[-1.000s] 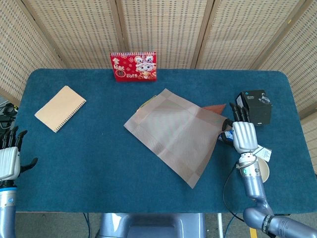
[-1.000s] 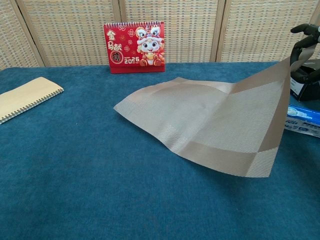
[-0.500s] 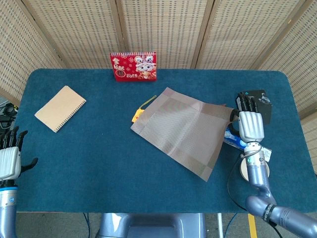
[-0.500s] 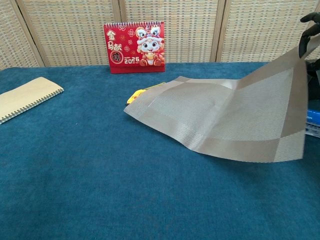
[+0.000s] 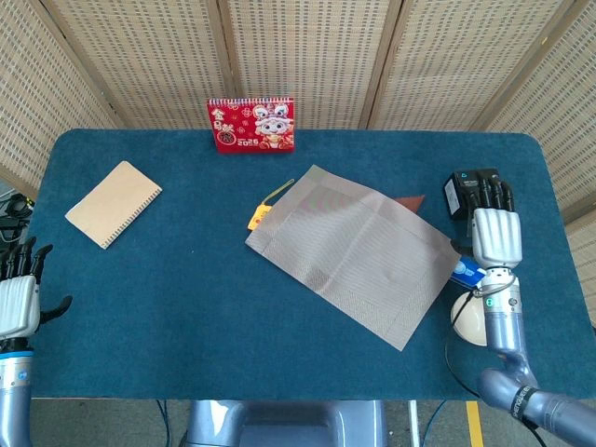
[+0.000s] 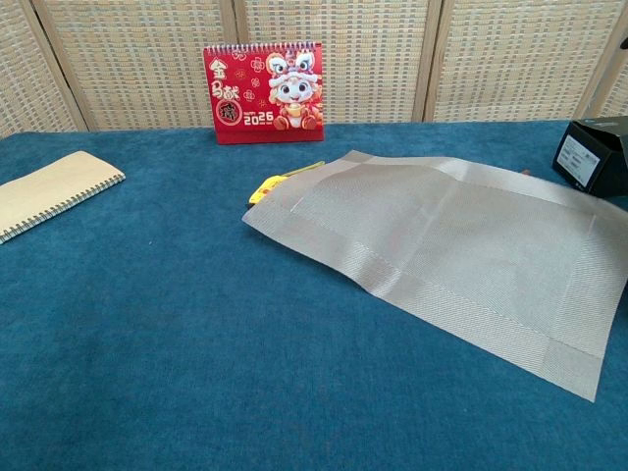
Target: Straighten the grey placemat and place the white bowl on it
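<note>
The grey placemat (image 5: 361,250) lies bowed and askew on the blue table (image 5: 168,279), the white bowl (image 5: 473,318) sits off its right corner beneath the right hand (image 5: 495,235), whose grasp I cannot tell, while the left hand (image 5: 19,300) hangs released, fingers spread.

- A staged robot test area, such as a lab, is suggested, dressed to resemble a home or office desk.
- The bench (image 5: 186,279) is covered edge to edge with dark blue cloth, and it is enclosed behind by woven folding screens (image 5: 307,56) in wooden frames.
- Household and desk props are laid out well apart: a red desk calendar (image 5: 250,124), a spiral notebook (image 5: 113,203), a grey placemat (image 5: 358,251) and a black box (image 5: 470,191).
- Bare floor and a yellow floor line (image 5: 472,426) are seen below the bench's front edge.
</note>
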Motion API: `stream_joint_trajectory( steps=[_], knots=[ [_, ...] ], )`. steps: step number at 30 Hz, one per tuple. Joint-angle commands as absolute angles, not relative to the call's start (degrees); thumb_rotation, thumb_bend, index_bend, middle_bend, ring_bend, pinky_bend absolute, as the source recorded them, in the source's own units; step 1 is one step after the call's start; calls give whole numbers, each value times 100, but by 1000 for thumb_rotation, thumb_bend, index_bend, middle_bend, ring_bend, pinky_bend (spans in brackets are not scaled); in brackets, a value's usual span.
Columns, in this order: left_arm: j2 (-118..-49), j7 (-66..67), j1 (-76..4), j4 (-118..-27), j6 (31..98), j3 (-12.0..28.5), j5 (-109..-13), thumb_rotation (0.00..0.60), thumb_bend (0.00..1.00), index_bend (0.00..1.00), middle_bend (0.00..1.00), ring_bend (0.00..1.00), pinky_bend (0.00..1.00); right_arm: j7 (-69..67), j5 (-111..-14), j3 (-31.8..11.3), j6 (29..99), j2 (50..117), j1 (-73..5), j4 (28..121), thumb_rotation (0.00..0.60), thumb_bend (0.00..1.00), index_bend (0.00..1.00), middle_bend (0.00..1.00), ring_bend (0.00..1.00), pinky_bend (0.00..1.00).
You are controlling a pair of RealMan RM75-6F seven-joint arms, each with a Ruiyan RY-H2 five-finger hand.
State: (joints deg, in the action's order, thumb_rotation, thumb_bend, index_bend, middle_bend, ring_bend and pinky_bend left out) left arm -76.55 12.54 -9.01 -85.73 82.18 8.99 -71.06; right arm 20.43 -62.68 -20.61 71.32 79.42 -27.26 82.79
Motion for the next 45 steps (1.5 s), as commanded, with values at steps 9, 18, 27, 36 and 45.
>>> stream_joint_trajectory(
  steps=[9,18,27,36,45],
  knots=[
    [-7667,1173,-899,-8549,8289,826,-7328,600,196,110,0,0,0,827,-7170,-1212,7913,7250,-1638,9017,600,209,154,0,0,0],
    [-7687,1016,-906,-8459,8351,776,-7545,600,196,77,0,0,0,-216,-7957,-603,8383,7233,-1056,8307,600,154,128,0,0,0],
    [-7561,1196,-1101,-8619,8202,687,-7902,600,173,75,0,0,0,-565,-8174,-560,8586,7090,-875,8180,600,152,122,0,0,0],
    [-7819,1777,-1701,-8661,7915,861,-8304,600,116,114,0,0,0,-871,-8282,-582,8569,6954,-852,8290,600,152,122,0,0,0],
    [-8605,2382,-2641,-7907,7089,1195,-8174,600,118,129,0,0,0,-1197,-8215,-657,8464,6812,-835,8350,600,152,123,0,0,0]
  ],
)
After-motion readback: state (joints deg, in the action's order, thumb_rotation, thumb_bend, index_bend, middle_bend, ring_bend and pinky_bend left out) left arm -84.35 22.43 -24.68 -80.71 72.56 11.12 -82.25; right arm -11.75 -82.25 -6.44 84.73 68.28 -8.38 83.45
